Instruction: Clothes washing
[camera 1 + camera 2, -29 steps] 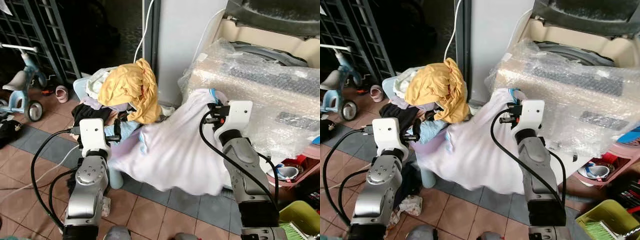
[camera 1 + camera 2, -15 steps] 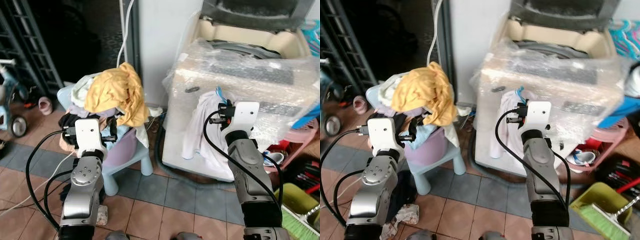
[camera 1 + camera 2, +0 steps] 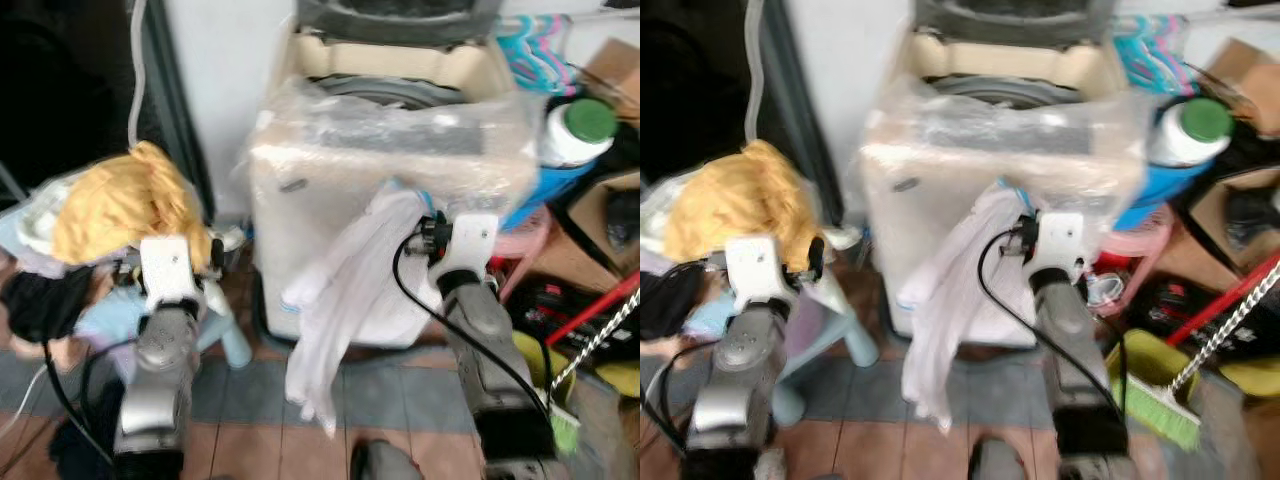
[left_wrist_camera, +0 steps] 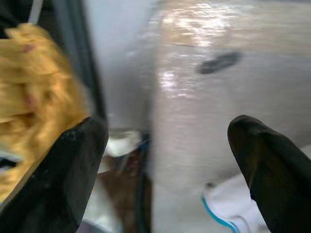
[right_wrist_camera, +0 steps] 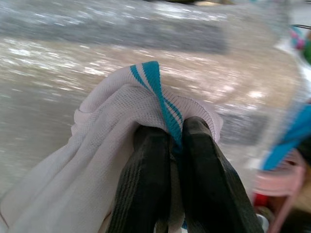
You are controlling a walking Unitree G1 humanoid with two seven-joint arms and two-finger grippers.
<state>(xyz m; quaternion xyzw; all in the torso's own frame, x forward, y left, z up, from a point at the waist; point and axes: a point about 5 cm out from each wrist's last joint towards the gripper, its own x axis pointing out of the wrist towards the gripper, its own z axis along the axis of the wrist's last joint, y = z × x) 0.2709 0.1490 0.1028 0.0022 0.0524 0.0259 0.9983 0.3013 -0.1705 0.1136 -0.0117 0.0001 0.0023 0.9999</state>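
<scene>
1. White garment hangs mid-frame before the washing machine, pinched at its blue-striped collar by the right gripper, fingers clamped.
2. Lift it well above the plastic-wrapped rim so the tail clears.
3. Left gripper, fingers apart, holds nothing beside the yellow laundry pile.

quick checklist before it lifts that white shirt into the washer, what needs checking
1. Grip on the white shirt: ok. The right gripper is shut on its blue-striped collar.
2. Washer lid open: ok. The lid stands up at the back and the tub rim shows.
3. Shirt clear of the floor: cannot tell. Its tail hangs low in front of the washer and the head views are blurred.
4. Left gripper free: ok. Its fingers are open and hold nothing, beside the yellow cloth on the laundry pile.
5. Plastic wrap over the washer's front edge: not ok. It could snag the shirt.
</scene>
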